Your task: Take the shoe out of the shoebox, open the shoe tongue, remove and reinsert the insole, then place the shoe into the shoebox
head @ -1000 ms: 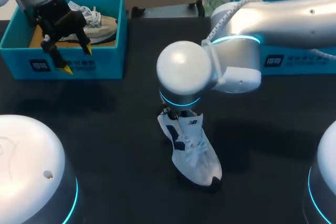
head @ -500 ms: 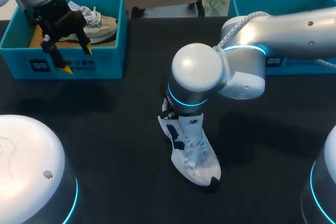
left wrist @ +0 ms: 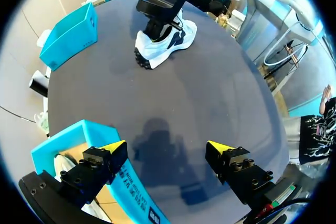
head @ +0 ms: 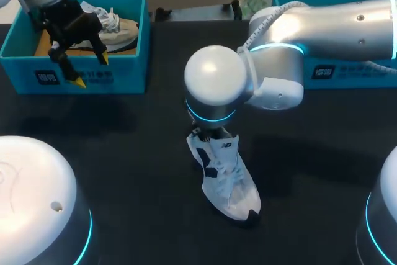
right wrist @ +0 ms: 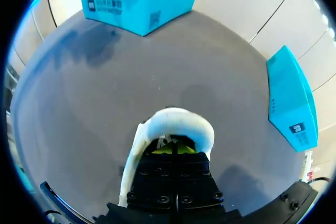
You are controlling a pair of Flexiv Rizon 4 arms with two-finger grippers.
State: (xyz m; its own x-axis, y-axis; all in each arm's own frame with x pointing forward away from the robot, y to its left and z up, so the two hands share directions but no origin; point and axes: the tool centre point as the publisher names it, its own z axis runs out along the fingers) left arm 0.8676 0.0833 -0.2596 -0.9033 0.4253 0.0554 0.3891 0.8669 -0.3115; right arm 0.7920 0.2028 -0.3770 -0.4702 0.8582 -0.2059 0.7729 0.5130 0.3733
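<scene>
A white and navy shoe [head: 231, 181] stands on the black table [head: 124, 153] near the middle, toe toward the front. My right gripper [right wrist: 173, 148] is shut, its tips pushed down into the shoe's opening behind the white heel collar [right wrist: 178, 121]; in the head view my right wrist [head: 214, 91] hides it. Whether it pinches anything inside is not visible. My left gripper [head: 92, 71] hangs open over the front wall of the left blue shoebox [head: 127, 76], holding nothing. A second pale shoe [head: 121, 30] lies in that box.
A second blue shoebox [head: 347, 71] stands at the back right of the table, partly behind my right arm. In the left wrist view the near box wall [left wrist: 71, 140] lies just under the left finger.
My right arm's wrist swung to the right and then back left over the shoe, which stayed almost where it was. The left arm has not moved.
</scene>
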